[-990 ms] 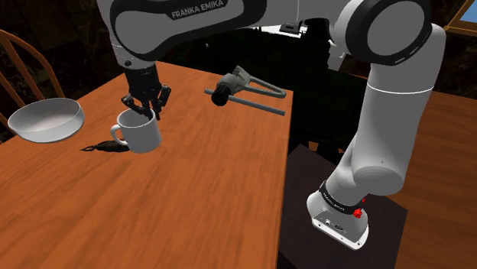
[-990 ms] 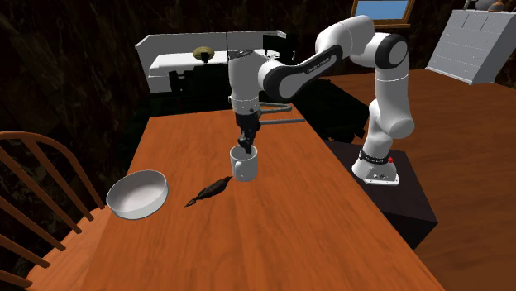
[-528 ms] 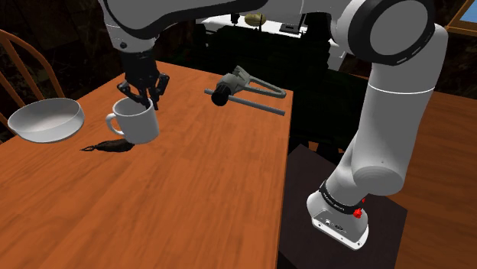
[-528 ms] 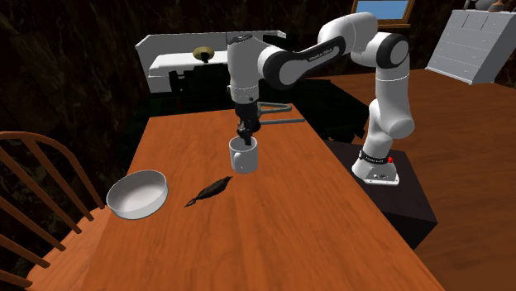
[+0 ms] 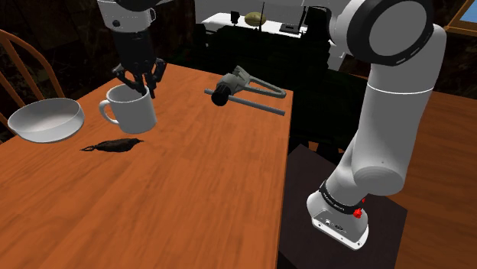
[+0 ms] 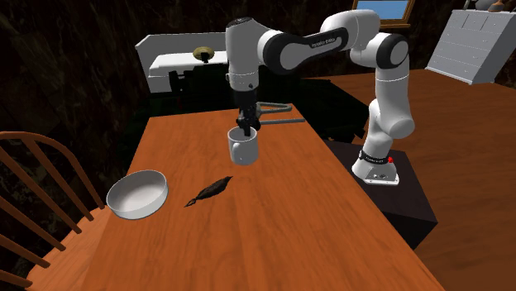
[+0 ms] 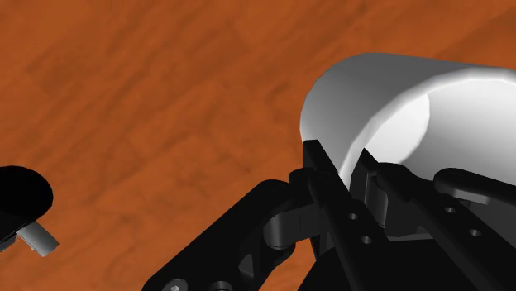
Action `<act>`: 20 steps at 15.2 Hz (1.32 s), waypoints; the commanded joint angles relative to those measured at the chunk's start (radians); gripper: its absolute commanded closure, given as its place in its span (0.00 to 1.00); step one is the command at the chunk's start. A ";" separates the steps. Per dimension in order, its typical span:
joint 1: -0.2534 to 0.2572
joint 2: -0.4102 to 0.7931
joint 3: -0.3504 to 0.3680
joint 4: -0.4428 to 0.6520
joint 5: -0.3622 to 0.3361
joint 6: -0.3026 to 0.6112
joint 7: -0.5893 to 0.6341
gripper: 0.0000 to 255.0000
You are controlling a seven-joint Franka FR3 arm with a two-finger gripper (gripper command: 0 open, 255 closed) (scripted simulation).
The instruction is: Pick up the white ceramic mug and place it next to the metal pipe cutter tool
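while one gripper (image 5: pixel 137 82) clasps one white mug (image 5: pixel 134 115), one bowl (image 5: pixel 46 121), one pipe cutter (image 5: pixel 241 85)

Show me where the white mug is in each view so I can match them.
Shoulder view: mug between the white bowl and the pipe cutter.
Second exterior view: mug central, up-right of the bowl.
Wrist view: mug rim clasped by the fingers.
Shared landmark: the black fingers on the rim.

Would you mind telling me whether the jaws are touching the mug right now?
Touching. The wrist view shows the jaws clamped on the mug wall at its rim, one inside and one outside, with no gap.
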 commanded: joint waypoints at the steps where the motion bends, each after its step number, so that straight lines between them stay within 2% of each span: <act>1: -0.020 -0.044 -0.002 -0.047 0.016 0.005 -0.019 1.00; 5: -0.086 -0.207 -0.021 -0.254 0.074 0.059 -0.100 1.00; 10: -0.142 -0.387 -0.066 -0.460 0.131 0.095 -0.212 1.00; 15: -0.179 -0.545 -0.129 -0.627 0.162 0.105 -0.325 1.00; 20: -0.210 -0.684 -0.203 -0.763 0.165 0.098 -0.435 1.00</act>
